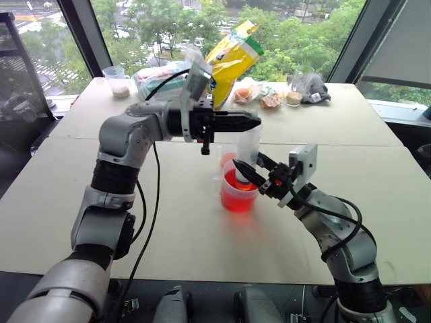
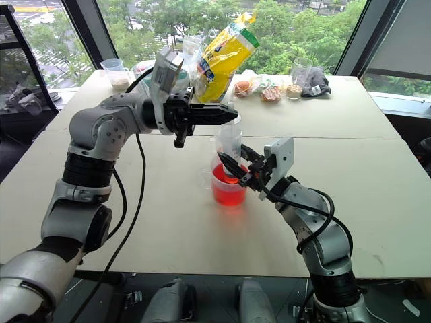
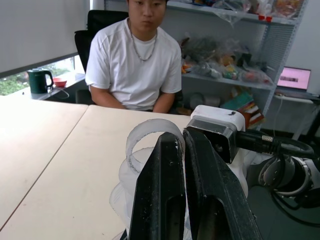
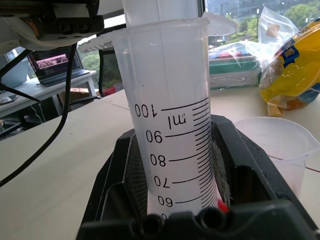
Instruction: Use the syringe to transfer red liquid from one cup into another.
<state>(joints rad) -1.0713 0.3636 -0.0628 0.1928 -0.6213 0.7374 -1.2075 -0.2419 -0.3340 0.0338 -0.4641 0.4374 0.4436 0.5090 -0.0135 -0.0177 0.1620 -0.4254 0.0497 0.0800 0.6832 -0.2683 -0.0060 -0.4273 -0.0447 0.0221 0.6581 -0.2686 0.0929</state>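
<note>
On the pale table (image 1: 81, 202) before tall windows, at frame centre the right gripper (image 2: 236, 169) clamps the clear scale-marked plastic syringe (image 2: 230, 145) upright in the red-tinted wide beaker cup (image 2: 227, 188), while the left gripper (image 2: 225, 114), pinched together, sits at the plunger top and should probably open now and let go.

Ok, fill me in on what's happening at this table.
The robot is working a syringe with both arms. The right gripper is shut on the barrel, holding it upright with its lower end down in the cup of red liquid. The left gripper is shut at the top of the syringe, by the plunger. A narrower clear cup stands just behind. A person sits at the right side of the table, watching.
</note>
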